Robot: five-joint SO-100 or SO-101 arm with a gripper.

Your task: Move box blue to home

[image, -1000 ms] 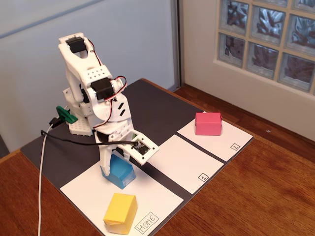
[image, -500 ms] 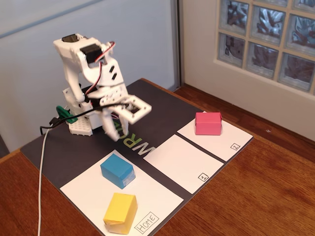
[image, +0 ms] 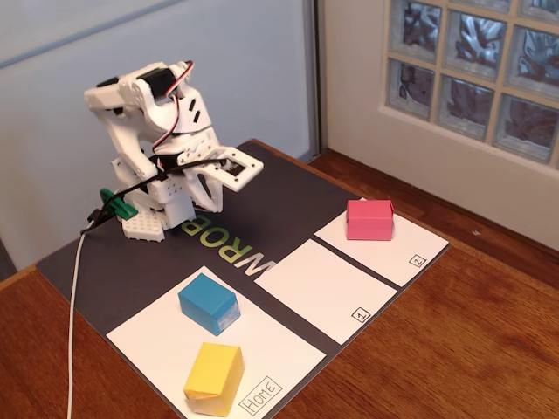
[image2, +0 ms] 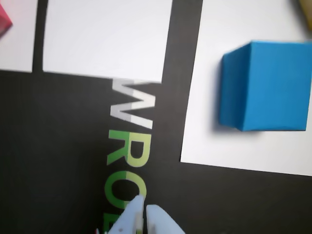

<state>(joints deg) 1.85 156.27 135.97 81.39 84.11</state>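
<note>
— While the arm sits folded back over its base, what's the claw (image2: pixel 145 210) doing?

— Tips pressed together, nothing btwn them. In the wrist view they poke up from the bottom edge, over the black mat (image2: pixel 58 146), right by the green/white lettering (image2: pixel 127 146). In the fixed view the claw (image: pixel 212 199) hangs above the mat's far part, close to the white base.

— And the box blue (image: pixel 210 302)?

— Sitting free on home (image: pixel 157 345), the big white sheet w/ the boxed "Home" label at its near corner. It's at the sheet's far end, towards the arm, well apart from the claw. Wrist view shows the same: box blue (image2: pixel 265 85) flat on the sheet (image2: pixel 204 122), near its edge.

— Anything else on that sheet?

— Yellow box (image: pixel 213 377), nearer the camera, just beside the label. Not touching the blue one.

— Other sheets?

— Sheet marked "1" (image: pixel 323 288) to the right, bare. Sheet "2" (image: pixel 410 249) beyond it, pink box (image: pixel 369 219) on its far end. All on the mat, mat on a wooden table (image: pixel 472 340). White cable (image: pixel 72 323) runs off the base down the left side.
</note>
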